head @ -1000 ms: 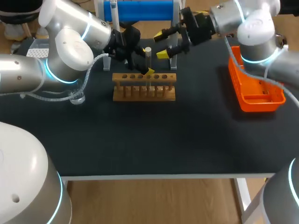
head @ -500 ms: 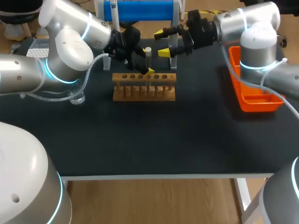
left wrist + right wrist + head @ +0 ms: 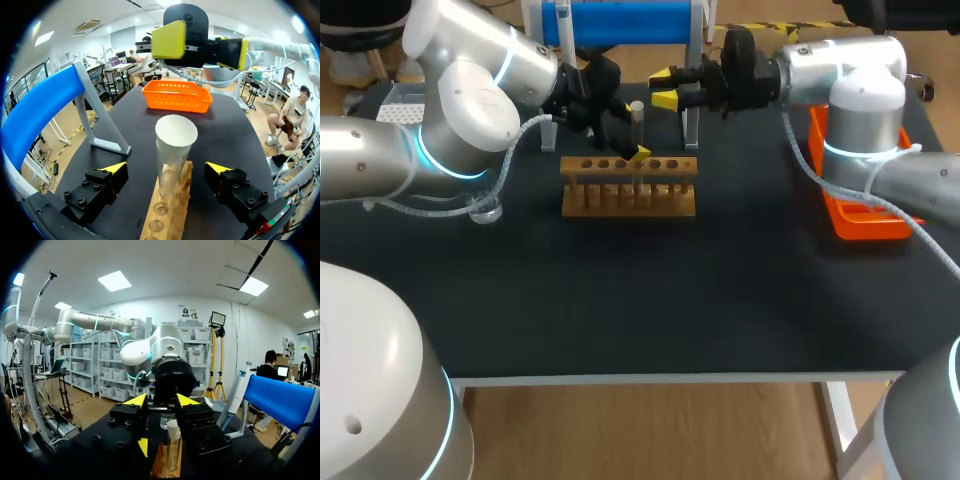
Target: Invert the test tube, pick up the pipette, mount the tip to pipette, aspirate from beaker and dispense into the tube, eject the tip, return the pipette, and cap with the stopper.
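While the left pincer (image 3: 166,169) straddles the test tube (image 3: 170,162), open — stopper (image 3: 176,132) apparently on — right pincer (image 3: 665,86) hovers near, slightly parted, empty; capping step, likely: next, press it home.

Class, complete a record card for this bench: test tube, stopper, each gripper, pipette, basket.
Test tube: upright in the wooden rack
Stopper: white, seated on the tube's mouth
Left gripper: open, straddling the tube without touching it
Right gripper: open, empty, raised beyond the tube
Pipette: hanging on the blue stand
Basket: orange, at the robot's right side
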`<action>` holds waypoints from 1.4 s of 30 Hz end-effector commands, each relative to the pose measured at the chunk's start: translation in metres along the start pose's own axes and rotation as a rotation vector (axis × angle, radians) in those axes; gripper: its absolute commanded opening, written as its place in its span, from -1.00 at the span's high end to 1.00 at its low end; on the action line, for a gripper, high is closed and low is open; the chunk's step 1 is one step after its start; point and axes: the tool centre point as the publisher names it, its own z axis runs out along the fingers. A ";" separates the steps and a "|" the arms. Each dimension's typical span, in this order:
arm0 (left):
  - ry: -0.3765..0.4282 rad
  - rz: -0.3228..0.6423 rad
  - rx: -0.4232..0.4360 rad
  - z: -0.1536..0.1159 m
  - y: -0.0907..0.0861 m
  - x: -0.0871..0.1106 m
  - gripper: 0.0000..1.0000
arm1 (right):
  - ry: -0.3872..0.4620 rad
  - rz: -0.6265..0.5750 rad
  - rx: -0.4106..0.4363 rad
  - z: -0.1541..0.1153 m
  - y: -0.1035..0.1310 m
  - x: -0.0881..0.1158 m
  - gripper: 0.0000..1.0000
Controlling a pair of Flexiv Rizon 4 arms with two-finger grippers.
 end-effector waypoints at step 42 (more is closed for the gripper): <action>0.003 -0.001 -0.004 0.000 -0.001 -0.001 -1.00 | 0.055 0.071 0.042 0.020 -0.024 -0.014 1.00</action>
